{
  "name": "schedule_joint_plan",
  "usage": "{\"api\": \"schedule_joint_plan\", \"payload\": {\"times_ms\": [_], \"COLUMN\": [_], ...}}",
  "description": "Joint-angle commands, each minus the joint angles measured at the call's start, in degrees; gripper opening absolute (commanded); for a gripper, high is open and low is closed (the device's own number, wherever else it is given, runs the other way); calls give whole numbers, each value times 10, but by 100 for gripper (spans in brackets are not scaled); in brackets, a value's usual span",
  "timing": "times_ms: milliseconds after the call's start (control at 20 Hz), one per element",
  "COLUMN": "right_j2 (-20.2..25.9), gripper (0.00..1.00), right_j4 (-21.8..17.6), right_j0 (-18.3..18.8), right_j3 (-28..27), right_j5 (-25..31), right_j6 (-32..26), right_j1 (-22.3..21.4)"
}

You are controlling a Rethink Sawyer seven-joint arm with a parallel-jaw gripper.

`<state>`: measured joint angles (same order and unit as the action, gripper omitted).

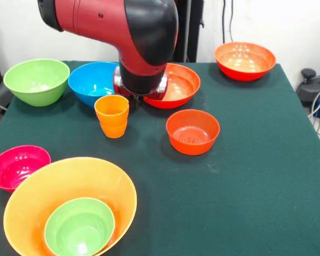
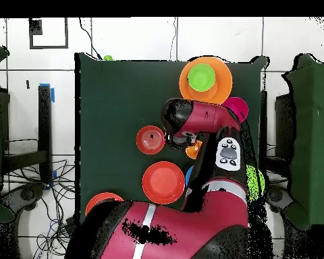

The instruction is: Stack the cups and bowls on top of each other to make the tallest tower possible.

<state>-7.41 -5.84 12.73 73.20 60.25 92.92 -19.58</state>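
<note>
The largest orange bowl (image 1: 48, 184) stands at the near left with a small green bowl (image 1: 80, 230) nested in it; from overhead this pair shows as the orange bowl (image 2: 223, 86) around the green bowl (image 2: 202, 76). An orange cup (image 1: 112, 116) stands upright mid-table, and a small red-orange bowl (image 1: 192, 132) sits to its right. My gripper (image 1: 130, 97) hangs under the red and black wrist, just behind and right of the cup's rim. It is shut. Nothing is lifted.
A pink bowl (image 1: 18, 166) lies at the left edge. Along the back are a green bowl (image 1: 36, 81), a blue bowl (image 1: 93, 82), a red-orange bowl (image 1: 180, 85) partly behind the arm, and another (image 1: 245, 60) at the right corner.
</note>
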Motion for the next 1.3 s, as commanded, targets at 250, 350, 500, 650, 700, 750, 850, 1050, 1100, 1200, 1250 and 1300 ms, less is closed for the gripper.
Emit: {"api": "schedule_joint_plan", "payload": {"times_ms": [250,350,500,650,700,750,850,1050,1100,1200,1250,1300], "right_j2": [130,133,132,149,157,161,174,208,217,232,232,232], "gripper": [0,0,0,0,0,0,0,0,0,0,0,0], "right_j4": [-19,-27,-37,-39,-40,-38,-38,-38,-39,-40,-40,-42], "right_j0": [96,98,90,100,105,108,117,147,155,169,170,172], "right_j3": [149,159,160,179,188,189,201,241,251,265,267,274], "right_j5": [-185,-184,-182,-212,-227,-229,-247,-300,-308,-321,-315,-317], "right_j6": [-85,-77,-71,-77,-79,-79,-79,-81,-82,-78,-72,-65], "right_j1": [-92,-107,-149,-174,-181,-180,-187,-210,-215,-217,-218,-219]}}
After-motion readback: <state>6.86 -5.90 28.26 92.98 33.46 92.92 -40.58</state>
